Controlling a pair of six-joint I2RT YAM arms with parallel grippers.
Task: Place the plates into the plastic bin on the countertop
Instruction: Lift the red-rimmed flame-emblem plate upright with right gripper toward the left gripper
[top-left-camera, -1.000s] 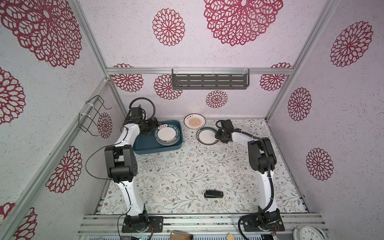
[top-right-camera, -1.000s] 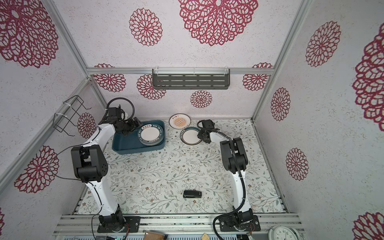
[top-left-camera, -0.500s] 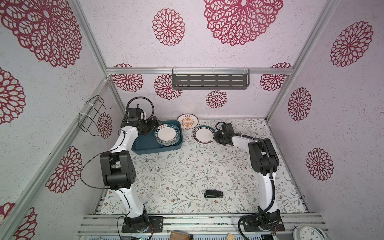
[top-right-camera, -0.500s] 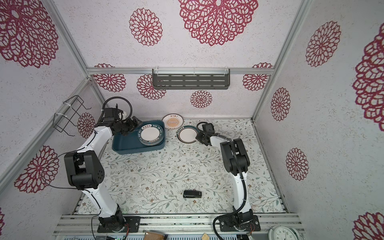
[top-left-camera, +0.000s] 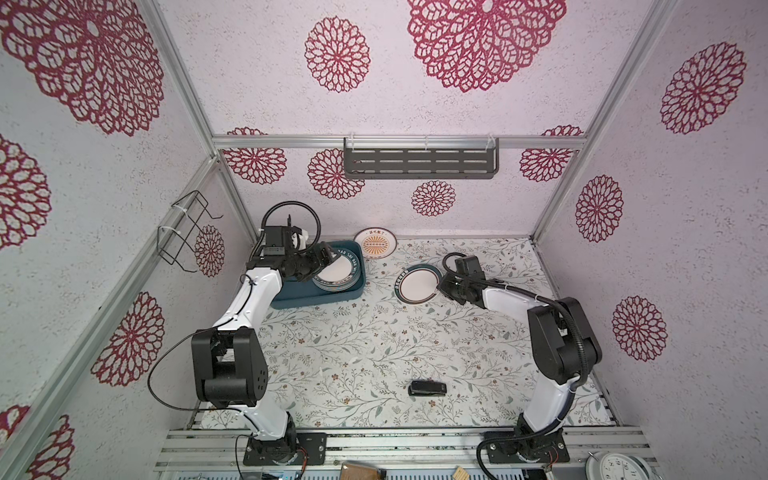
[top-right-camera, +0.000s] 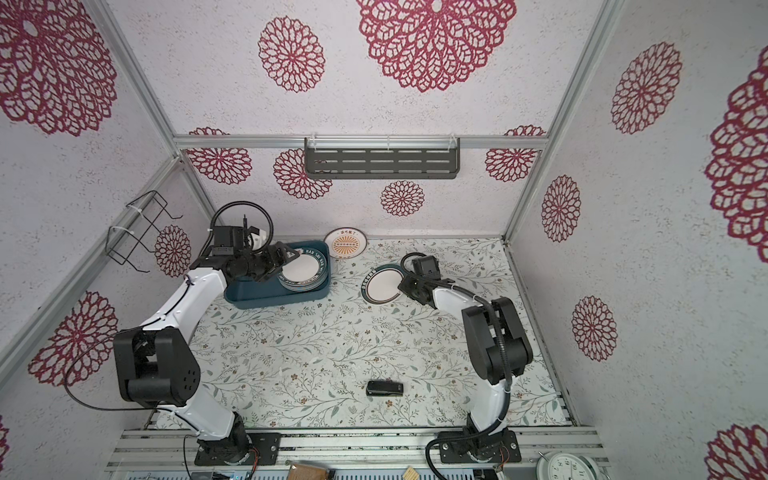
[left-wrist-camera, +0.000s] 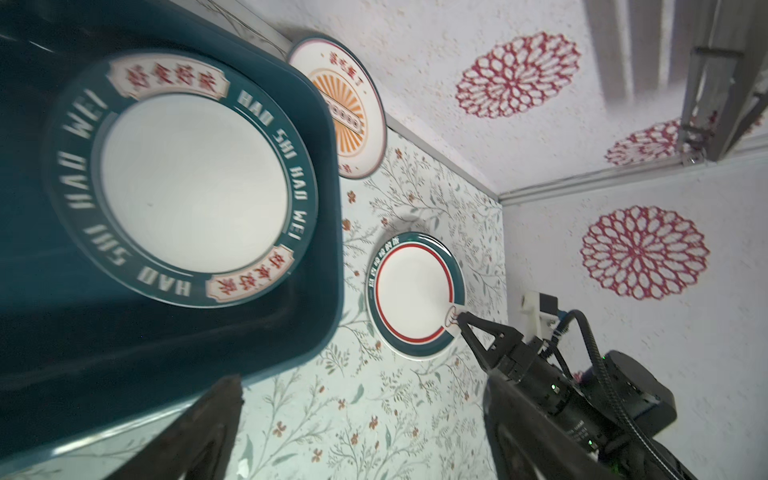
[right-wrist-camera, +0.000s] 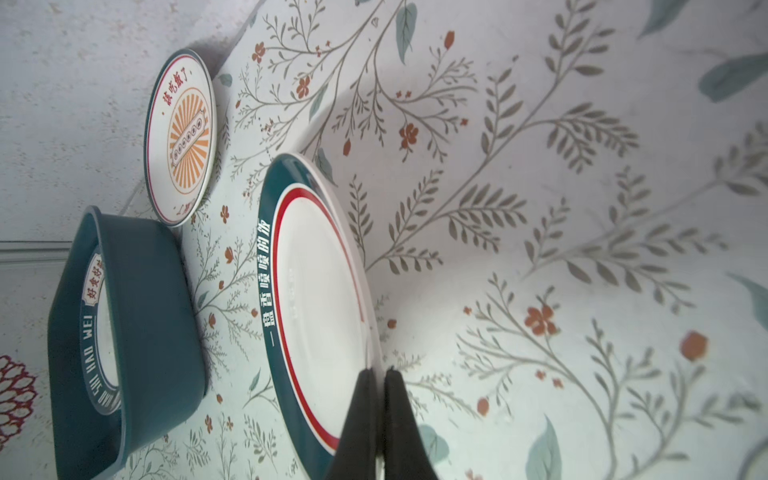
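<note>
In both top views the left gripper (top-left-camera: 325, 257) hung over the stacked plates (top-left-camera: 337, 275) in the plastic bin (top-left-camera: 316, 297), jaws wide and empty. The right gripper (top-right-camera: 400, 286) met the red-ringed plate (top-right-camera: 380, 287) on the worktop (top-right-camera: 316, 349), near the bin. My left wrist view showed the sunburst plate (left-wrist-camera: 349, 112) against the back wall (left-wrist-camera: 436, 137). In my right wrist view, the jaws pinched the red-ringed plate's rim.

White "HAO SHI HAO WEI" round the teal rim of the lettered plate (left-wrist-camera: 183, 178) in the plastic bin (left-wrist-camera: 124, 353), red 好食好味 in its two rim cartouches, red 該吃飯了 on the sunburst plate (left-wrist-camera: 349, 112), white 一盤香噴噴的飯 on the red-ringed plate (left-wrist-camera: 413, 295), numerals 9, 10, 11 on the clock (top-left-camera: 617, 467)
</note>
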